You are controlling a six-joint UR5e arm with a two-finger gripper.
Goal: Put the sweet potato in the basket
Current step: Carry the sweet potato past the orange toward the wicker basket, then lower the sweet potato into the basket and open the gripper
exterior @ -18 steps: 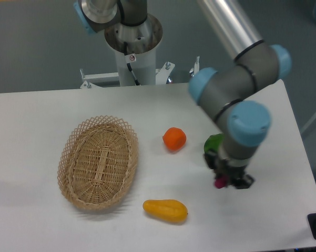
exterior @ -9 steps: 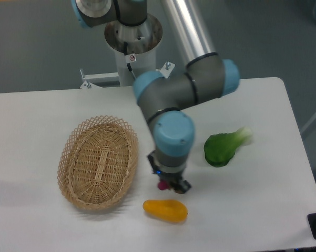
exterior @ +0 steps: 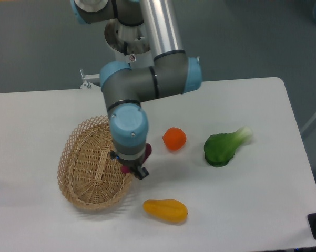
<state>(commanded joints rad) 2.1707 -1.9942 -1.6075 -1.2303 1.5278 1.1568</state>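
Note:
The tan wicker basket (exterior: 87, 168) lies at the left of the white table. My gripper (exterior: 132, 169) hangs over the basket's right rim, shut on the magenta sweet potato (exterior: 146, 150), of which only small parts show beside the wrist and under the fingers. The arm's wrist hides most of the tuber and the gripper. The sweet potato is held above the basket, not resting in it.
A round orange (exterior: 174, 138) sits just right of the gripper. A yellow-orange oblong fruit (exterior: 165, 210) lies near the front edge, below the gripper. A green leafy vegetable (exterior: 224, 147) lies further right. The robot base (exterior: 127, 44) stands behind the table.
The gripper has carried the sweet potato leftward from the right side of the table, past the orange, to over the basket's right rim.

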